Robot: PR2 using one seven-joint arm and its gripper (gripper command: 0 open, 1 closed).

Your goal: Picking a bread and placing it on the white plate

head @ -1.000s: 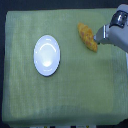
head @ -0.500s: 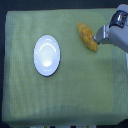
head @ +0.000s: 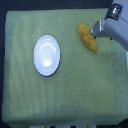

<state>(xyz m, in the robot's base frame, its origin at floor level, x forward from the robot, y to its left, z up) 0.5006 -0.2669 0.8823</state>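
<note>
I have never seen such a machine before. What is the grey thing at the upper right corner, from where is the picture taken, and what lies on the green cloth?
The grey thing is one arm of a PR2 robot, and its end is the gripper, the part that pinches things like a hand. The picture comes from a camera that is not on the arm and looks down on the scene from above. The surface is covered with a yellow-green cloth. Two things lie on it. Toward the exterior view's left is the white plate, round, glossy and with nothing on it. Toward the exterior view's upper right is the bread, an orange-brown roll, apart from the plate. The gripper's tip is right at the bread, on its right side. The picture is too blurred to tell whether the gripper is open or already closed on the bread.
</note>
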